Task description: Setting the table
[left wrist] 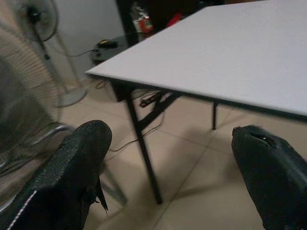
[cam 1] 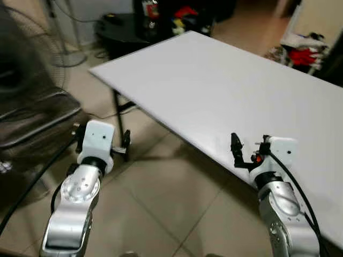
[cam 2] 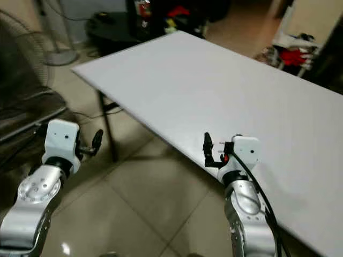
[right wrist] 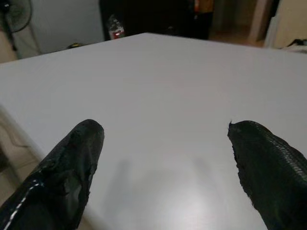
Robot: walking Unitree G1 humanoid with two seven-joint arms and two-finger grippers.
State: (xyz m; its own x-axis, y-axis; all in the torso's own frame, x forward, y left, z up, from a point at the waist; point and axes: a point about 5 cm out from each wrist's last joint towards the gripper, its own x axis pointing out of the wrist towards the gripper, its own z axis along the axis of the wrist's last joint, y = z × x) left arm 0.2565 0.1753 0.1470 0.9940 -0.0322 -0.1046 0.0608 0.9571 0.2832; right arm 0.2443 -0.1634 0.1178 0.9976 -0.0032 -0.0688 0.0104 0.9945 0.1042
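Note:
A bare white table (cam 1: 214, 85) runs from the far middle to the near right, with nothing standing on it. My right gripper (cam 1: 247, 147) hovers just over the table's near edge; in the right wrist view its two black fingers (right wrist: 72, 163) stand wide apart and open over the white top, holding nothing. My left gripper (cam 1: 127, 144) is raised over the tiled floor, left of the table and beside its black leg (cam 1: 119, 115). In the left wrist view this gripper (left wrist: 172, 139) is open and empty, pointing toward the table's corner (left wrist: 96, 73).
A standing fan (cam 1: 32, 59) and a dark metal chair (cam 1: 37, 115) are at the left. A low black stand (cam 1: 120, 29) with clutter sits beyond the table's far corner. Red items (cam 1: 308, 53) lie at the far right. Cables trail on the floor under the table.

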